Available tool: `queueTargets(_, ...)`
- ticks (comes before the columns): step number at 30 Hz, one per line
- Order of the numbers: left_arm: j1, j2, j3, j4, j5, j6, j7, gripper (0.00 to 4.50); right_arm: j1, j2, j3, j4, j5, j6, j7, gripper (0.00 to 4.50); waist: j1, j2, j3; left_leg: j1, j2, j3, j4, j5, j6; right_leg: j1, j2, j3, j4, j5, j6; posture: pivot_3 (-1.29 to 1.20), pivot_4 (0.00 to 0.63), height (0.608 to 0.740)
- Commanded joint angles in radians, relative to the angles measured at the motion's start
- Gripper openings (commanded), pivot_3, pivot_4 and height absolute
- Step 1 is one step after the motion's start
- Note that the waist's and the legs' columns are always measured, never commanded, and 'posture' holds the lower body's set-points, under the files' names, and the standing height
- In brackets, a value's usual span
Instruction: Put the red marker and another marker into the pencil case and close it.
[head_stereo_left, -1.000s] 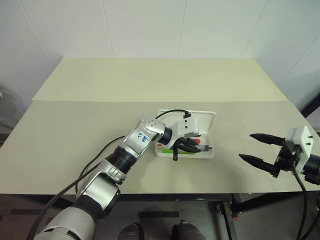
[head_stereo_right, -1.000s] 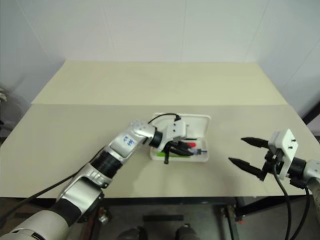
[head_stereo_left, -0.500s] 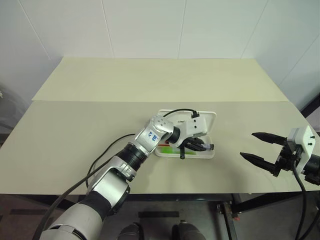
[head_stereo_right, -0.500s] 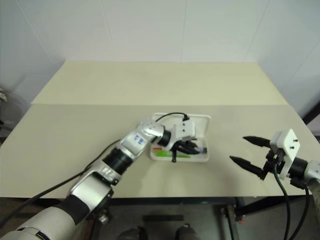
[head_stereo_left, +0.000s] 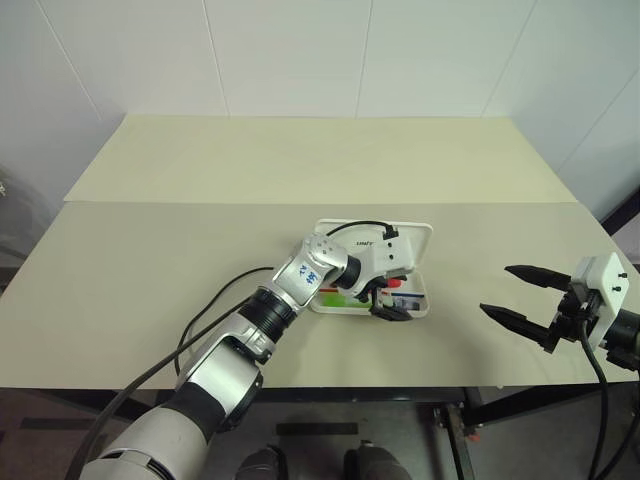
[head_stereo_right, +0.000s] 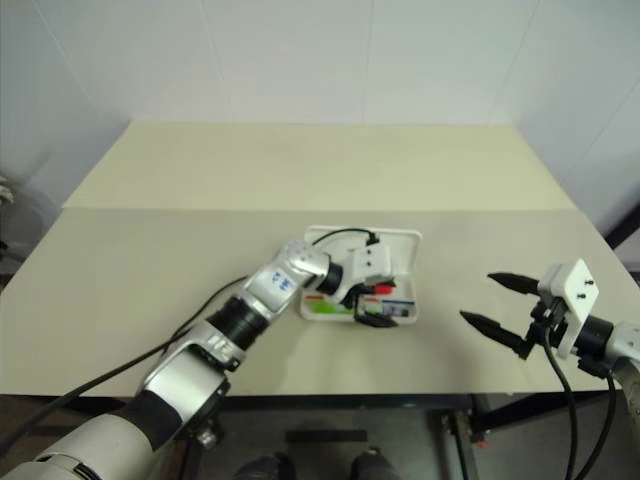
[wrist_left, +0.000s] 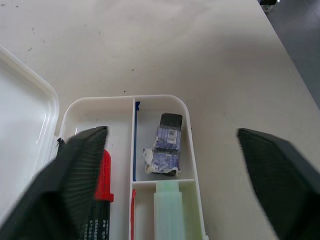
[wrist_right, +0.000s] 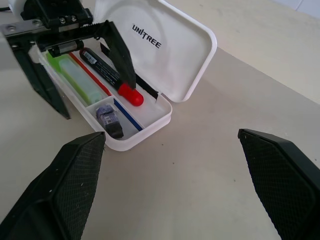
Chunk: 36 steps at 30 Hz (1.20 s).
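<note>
The white pencil case (head_stereo_left: 421, 236) lies open near the table's front, its lettered lid (wrist_right: 165, 55) tipped back. In its tray the red marker (wrist_right: 111, 78), black with a red cap, lies beside the lime-green marker (wrist_right: 75, 77). My left gripper (head_stereo_left: 385, 302) hangs just over the tray, open, one finger on each side of the markers and nothing between the fingers. In the left wrist view the red marker's cap (wrist_left: 103, 175) and the green marker (wrist_left: 169, 210) sit below that gripper (wrist_left: 171, 131). My right gripper (head_stereo_left: 495, 290) stands open and empty to the case's right.
A thin red-and-blue stick (wrist_right: 89, 74) lies between the two markers. A small blue-wrapped item (wrist_left: 165, 150) fills the tray's end compartment. The beige table (head_stereo_left: 200, 250) has a seam across its middle, and its front edge runs just below the case.
My left gripper has opened over the tray, and the red marker now lies free in the case. The right arm has kept still.
</note>
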Motion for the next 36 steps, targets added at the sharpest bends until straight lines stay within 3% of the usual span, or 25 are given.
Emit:
queueTargets(1, -0.025, -0.007, 0.021, -0.03, -0.005, -0.01, -0.005, 4.47, -0.016, 0.001, -0.003, -0.005, -0.001, -0.023, 0.0, 4.5, 0.0, 0.0, 0.0, 0.0, 0.0, 0.0, 0.0, 0.0, 0.0, 0.0, 0.0, 0.0, 0.0, 0.0, 0.0, 0.0, 0.15, 0.74)
queueTargets(6, -0.014, 0.033, 0.096, -0.121, -0.052, -0.036, -0.009, 4.47, -0.021, 0.002, 0.003, -0.003, -0.001, -0.024, 0.002, 4.5, 0.0, 0.0, 0.0, 0.0, 0.0, 0.0, 0.0, 0.0, 0.0, 0.0, 0.0, 0.0, 0.0, 0.0, 0.0, 0.0, 0.15, 0.74)
queueTargets(12, 0.039, 0.148, 0.213, -0.238, -0.154, -0.112, -0.083, 4.47, -0.032, -0.004, 0.01, 0.006, 0.0, -0.025, 0.009, 4.5, -0.002, 0.0, 0.0, 0.001, 0.001, 0.0, -0.001, 0.0, -0.002, 0.0, 0.001, 0.0, 0.001, 0.0, 0.0, 0.0, 0.15, 0.74)
queueTargets(24, 0.1, 0.274, 0.45, -0.171, -0.347, -0.287, -0.172, 4.47, -0.111, -0.007, 0.076, 0.053, -0.012, -0.032, 0.039, 4.5, 0.0, 0.0, 0.0, 0.001, 0.001, 0.0, 0.002, 0.0, -0.001, 0.001, 0.0, -0.001, 0.001, 0.0, 0.001, 0.0, 0.15, 0.74)
queueTargets(36, -0.032, 0.336, 0.522, 0.207, -0.37, -0.263, -0.236, 0.65, -0.173, 0.007, 0.144, 0.074, -0.02, -0.038, 0.055, 4.5, 0.001, 0.0, 0.0, 0.0, 0.001, 0.0, 0.003, -0.001, 0.0, 0.001, 0.0, -0.002, 0.001, 0.001, 0.001, 0.0, 0.15, 0.74)
